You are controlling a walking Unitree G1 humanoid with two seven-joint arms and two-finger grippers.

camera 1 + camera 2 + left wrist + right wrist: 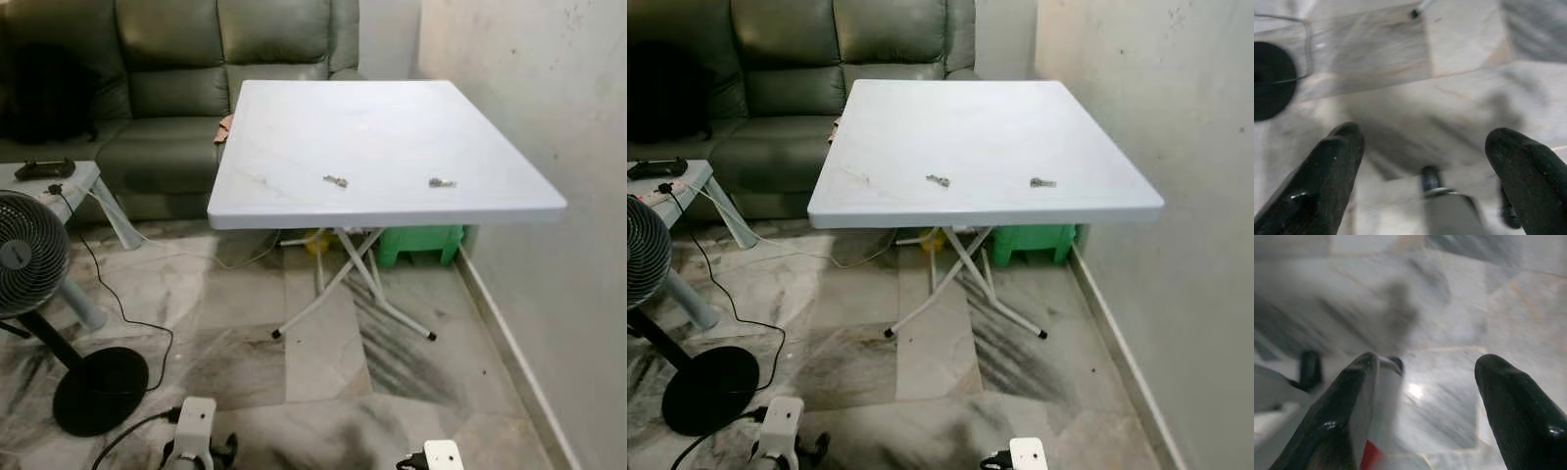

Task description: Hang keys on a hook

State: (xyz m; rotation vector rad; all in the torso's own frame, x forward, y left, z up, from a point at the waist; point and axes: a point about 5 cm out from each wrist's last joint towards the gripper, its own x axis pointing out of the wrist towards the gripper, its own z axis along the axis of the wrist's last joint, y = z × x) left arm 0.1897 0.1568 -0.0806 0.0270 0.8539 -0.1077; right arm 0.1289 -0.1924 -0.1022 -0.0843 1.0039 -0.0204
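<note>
Both wrist views show the left gripper (1422, 147) and right gripper (1425, 382) spread open over marble floor (1464, 98); far ahead (head views) two keys (336, 181) lie on the table (392, 117), a fan (29, 255) beside.

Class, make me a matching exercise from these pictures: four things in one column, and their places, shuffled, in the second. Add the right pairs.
Things:
1. keys
2. green stool
3. fan
4. sofa

Places:
A. on the floor to the robot's left
B. behind the table, at the back
C. on the white table top, near its front edge
D. under the table, by the wall

Pairs: 1-C, 2-D, 3-A, 4-B
</note>
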